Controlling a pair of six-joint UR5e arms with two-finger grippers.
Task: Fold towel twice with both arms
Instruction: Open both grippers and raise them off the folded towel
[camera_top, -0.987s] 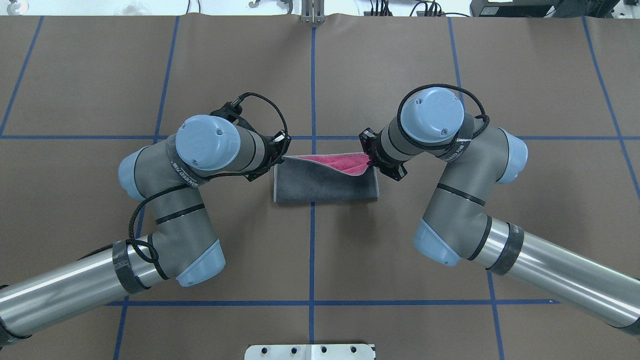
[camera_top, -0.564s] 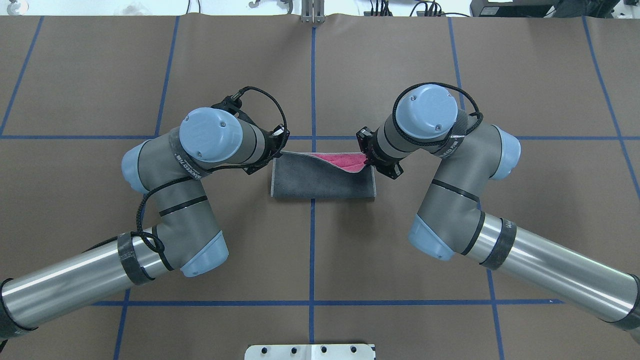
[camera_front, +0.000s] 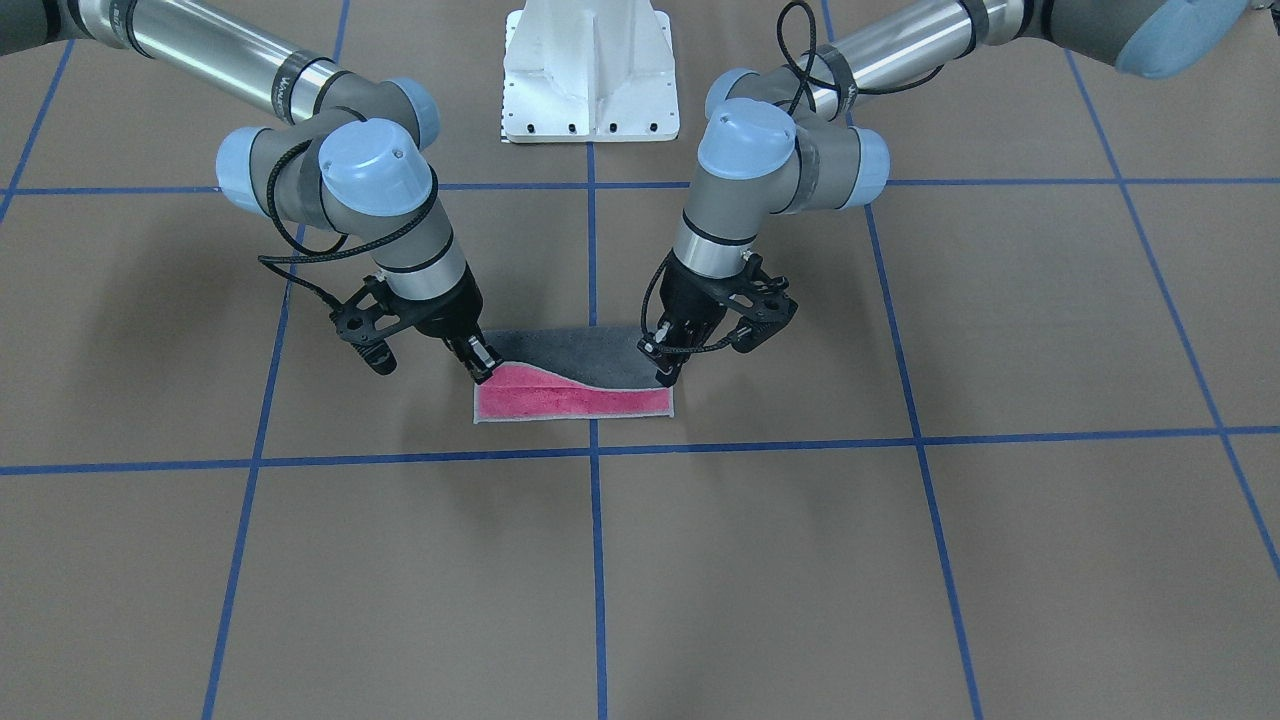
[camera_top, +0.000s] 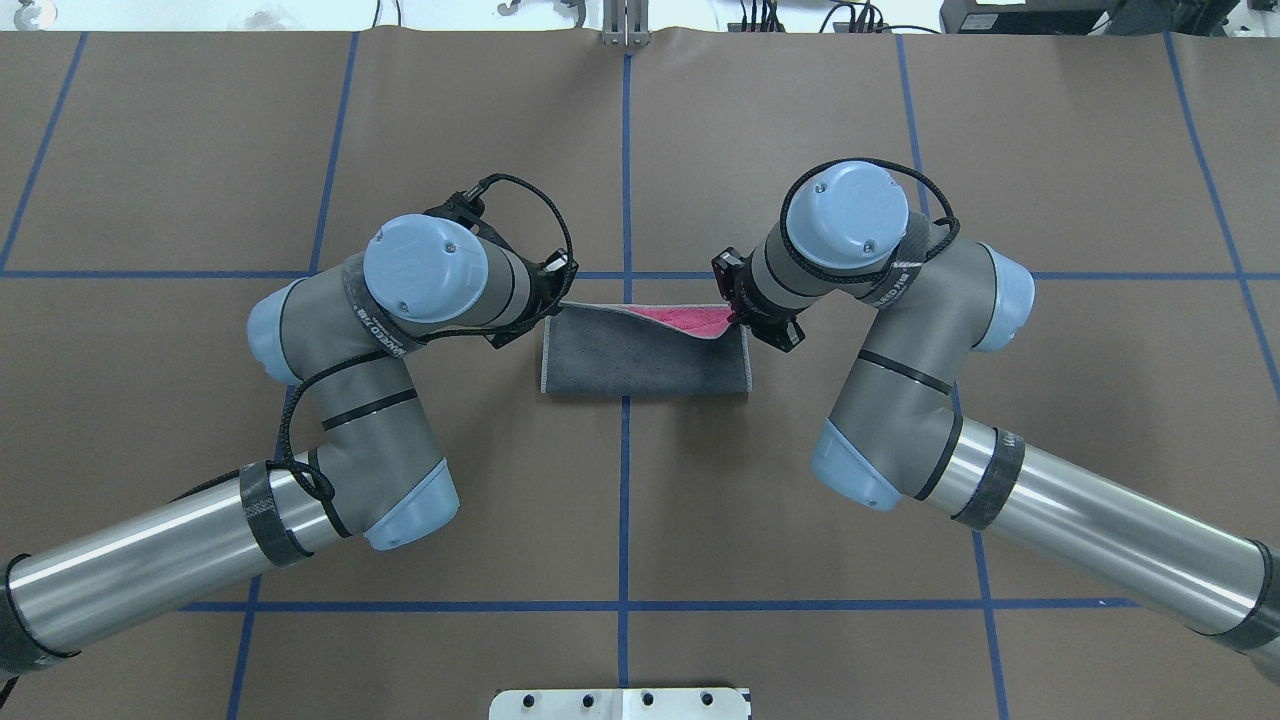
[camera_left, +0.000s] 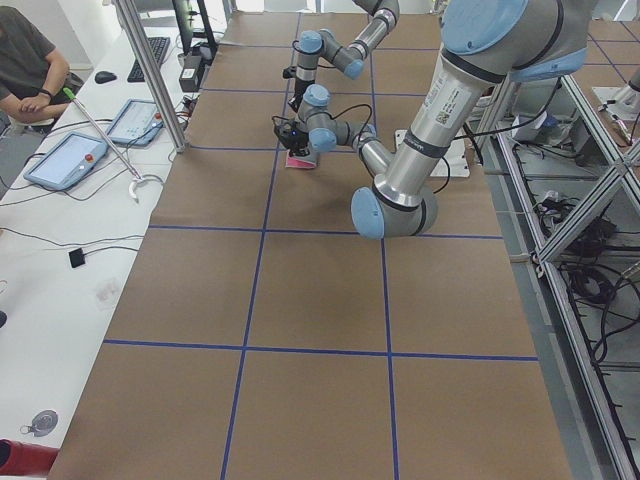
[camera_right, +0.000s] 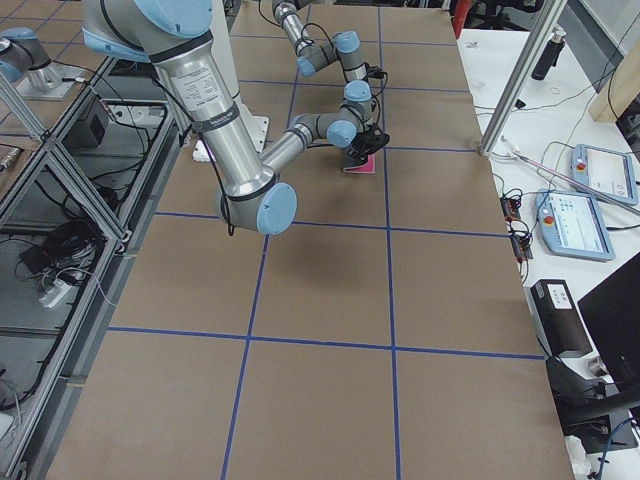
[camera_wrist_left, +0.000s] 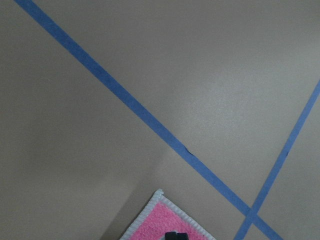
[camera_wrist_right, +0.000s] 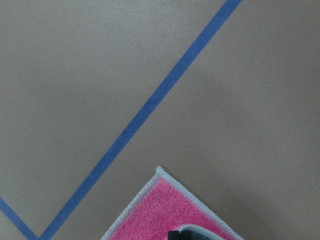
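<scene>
Brown paper crossed by blue tape lines (camera_top: 625, 150) covers the surface (camera_top: 620, 500), and the towel (camera_top: 640, 355) lies at its middle, folded grey face up. Reading the clock from overhead, my left fingers (camera_front: 668, 368) pinch its 10 o'clock corner, low against the cloth; my own wrist hides them from above. My right fingers (camera_front: 478, 358) clamp the 2 o'clock corner, raised a little, so a pink wedge shows along the 12 o'clock edge. Each wrist camera catches only a pink corner and a cut-off black tip.
</scene>
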